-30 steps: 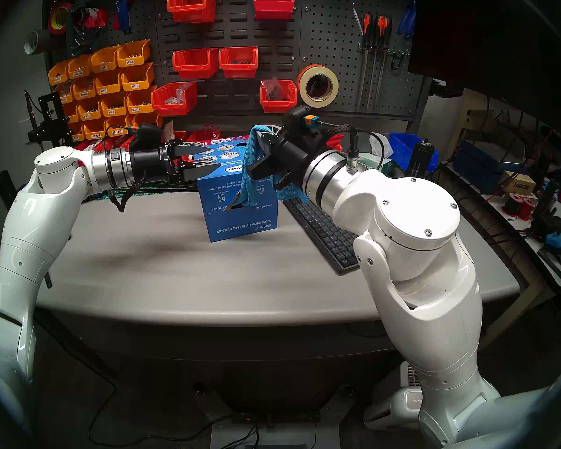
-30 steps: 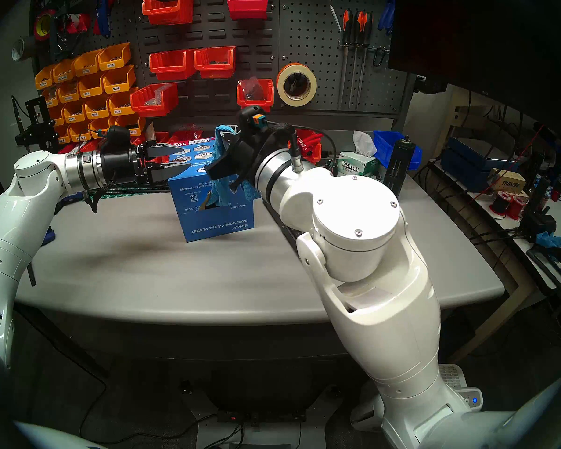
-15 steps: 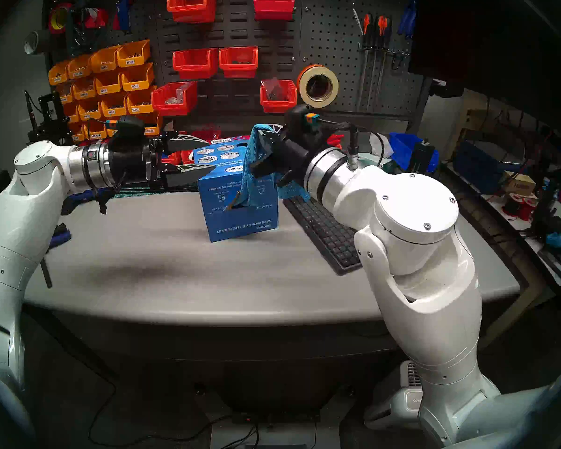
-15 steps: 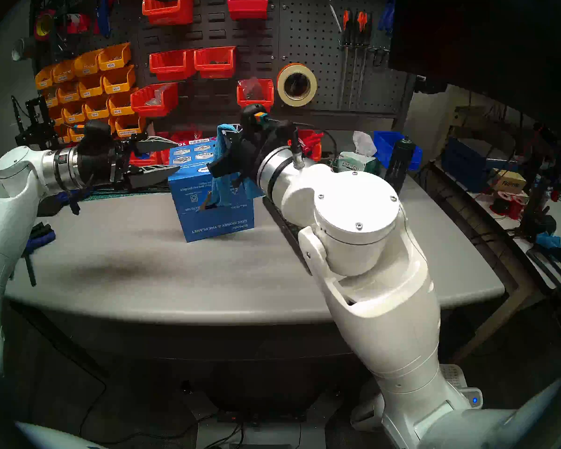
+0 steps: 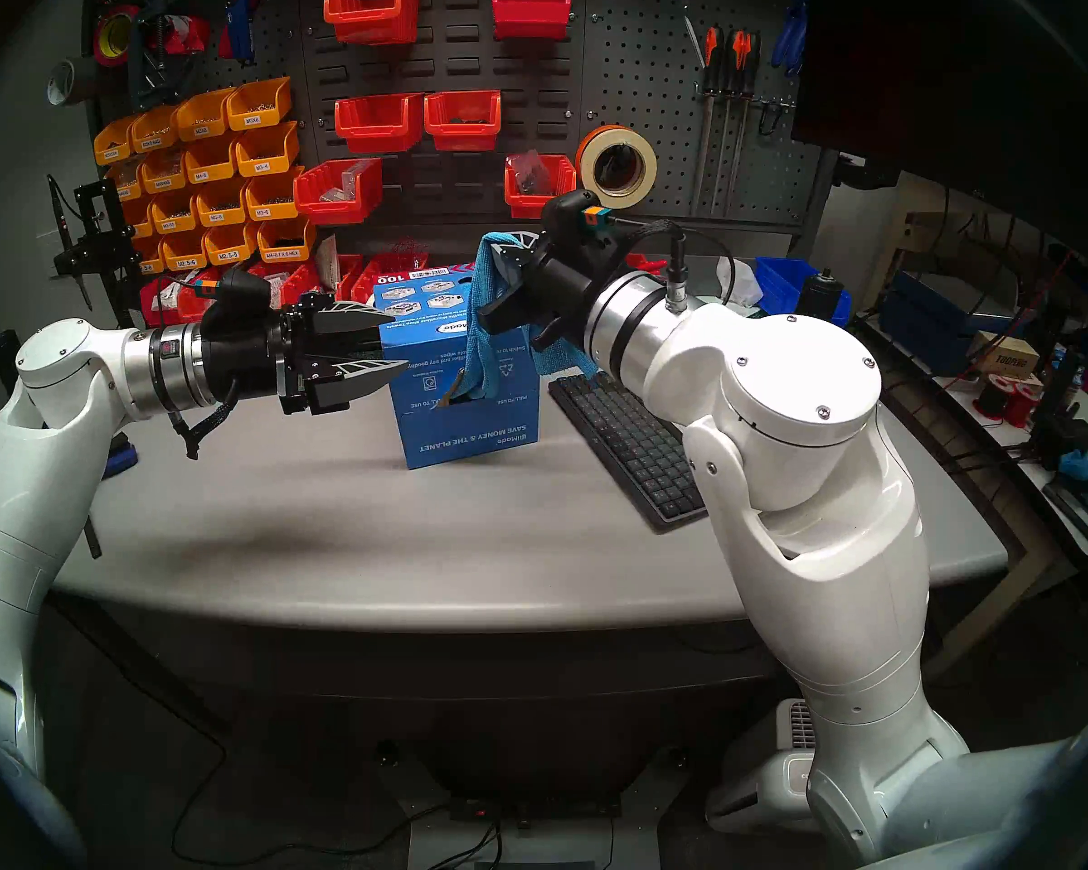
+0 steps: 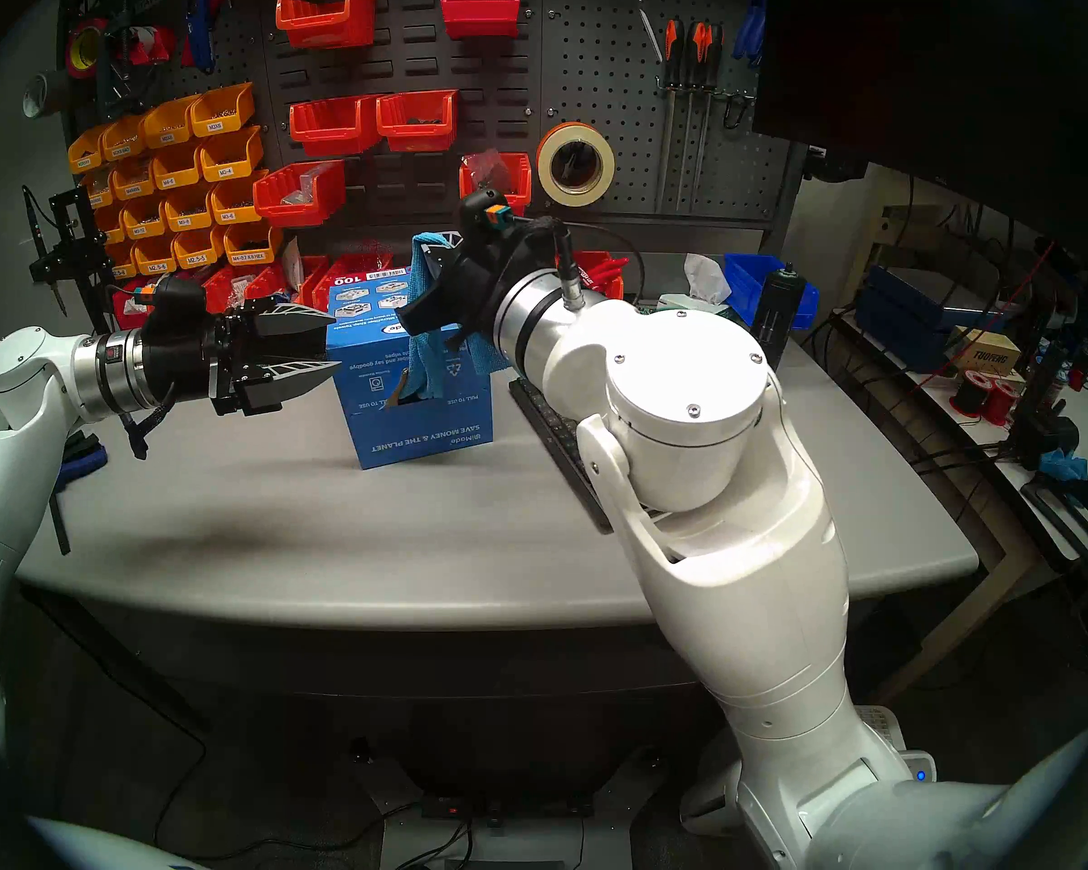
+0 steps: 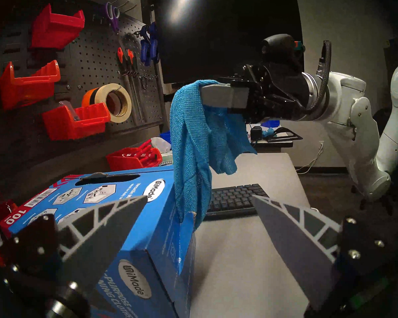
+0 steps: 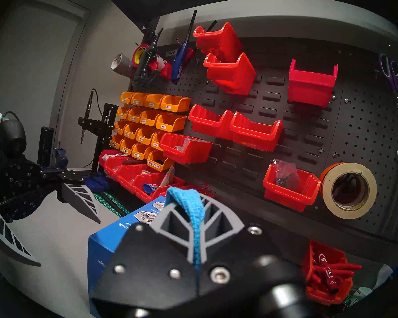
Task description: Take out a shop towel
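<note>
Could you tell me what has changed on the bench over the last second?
The open left pincer drew back level beside the blue box, by its upper left edge. The right pincer stayed shut on the blue towel, whose lower end still hangs in the box's slot. Box and keyboard stayed put.
</note>
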Tool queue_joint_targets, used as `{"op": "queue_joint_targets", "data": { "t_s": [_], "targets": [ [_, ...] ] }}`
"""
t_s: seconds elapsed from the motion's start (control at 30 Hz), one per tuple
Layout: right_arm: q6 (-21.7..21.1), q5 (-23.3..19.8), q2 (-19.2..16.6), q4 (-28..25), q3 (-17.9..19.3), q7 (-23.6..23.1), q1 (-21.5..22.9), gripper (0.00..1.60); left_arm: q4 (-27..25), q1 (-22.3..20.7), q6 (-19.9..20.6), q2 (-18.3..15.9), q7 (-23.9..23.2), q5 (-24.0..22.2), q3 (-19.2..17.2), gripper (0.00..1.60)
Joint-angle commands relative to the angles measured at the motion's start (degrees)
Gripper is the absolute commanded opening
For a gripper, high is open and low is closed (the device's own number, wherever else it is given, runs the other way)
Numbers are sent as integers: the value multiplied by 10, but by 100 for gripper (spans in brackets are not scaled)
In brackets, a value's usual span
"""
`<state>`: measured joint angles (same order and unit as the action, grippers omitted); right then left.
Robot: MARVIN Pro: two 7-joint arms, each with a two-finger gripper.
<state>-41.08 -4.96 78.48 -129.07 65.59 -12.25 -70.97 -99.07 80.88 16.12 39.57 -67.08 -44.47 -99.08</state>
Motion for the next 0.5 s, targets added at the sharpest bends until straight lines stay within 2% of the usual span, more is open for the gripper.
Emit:
{"op": "queue_joint_targets", "data": {
  "t_s": [0.0, 0.47],
  "targets": [
    [9, 2, 13, -20, 2, 3, 24, 0, -47, 26, 2, 14, 21, -10, -27, 160],
    [10, 5, 15, -23, 3, -1, 24, 0, -102, 42, 22, 33, 47, -12, -18, 160]
  ]
}}
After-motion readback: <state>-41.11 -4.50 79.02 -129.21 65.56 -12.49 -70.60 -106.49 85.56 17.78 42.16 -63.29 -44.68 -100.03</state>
